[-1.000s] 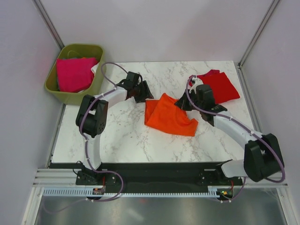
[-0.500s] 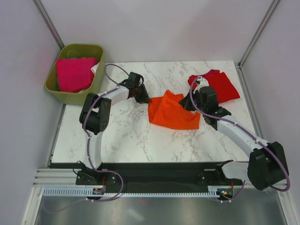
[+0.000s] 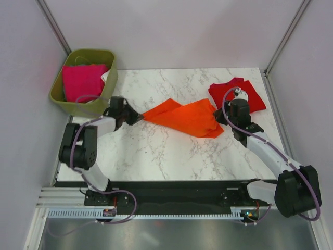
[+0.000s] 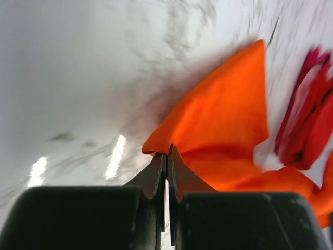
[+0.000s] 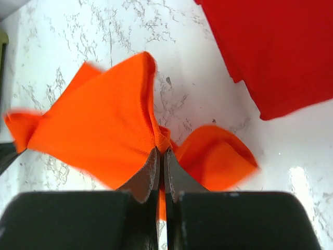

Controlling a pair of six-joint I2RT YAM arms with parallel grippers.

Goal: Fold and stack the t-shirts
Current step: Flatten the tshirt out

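Note:
The orange t-shirt (image 3: 183, 116) hangs stretched between both grippers over the middle of the marble table. My left gripper (image 3: 139, 117) is shut on its left corner (image 4: 156, 147). At the shirt's right edge (image 5: 164, 141) my right gripper (image 3: 218, 117) is shut on the cloth, pinching a hem fold. A folded red t-shirt (image 3: 238, 94) lies flat at the back right, just behind the right gripper; it shows in the right wrist view (image 5: 270, 52) too. The magenta pink t-shirt (image 3: 80, 80) lies inside the bin.
An olive-green bin (image 3: 107, 88) stands on the table's back left corner, close to the left arm. Grey walls enclose the table (image 3: 156, 156) on three sides. The arms' black base rail runs along the near edge.
The left gripper closed on the orange shirt's left corner and pulled it left toward the bin, stretching the cloth out. The right gripper moved slightly right, still holding its edge.

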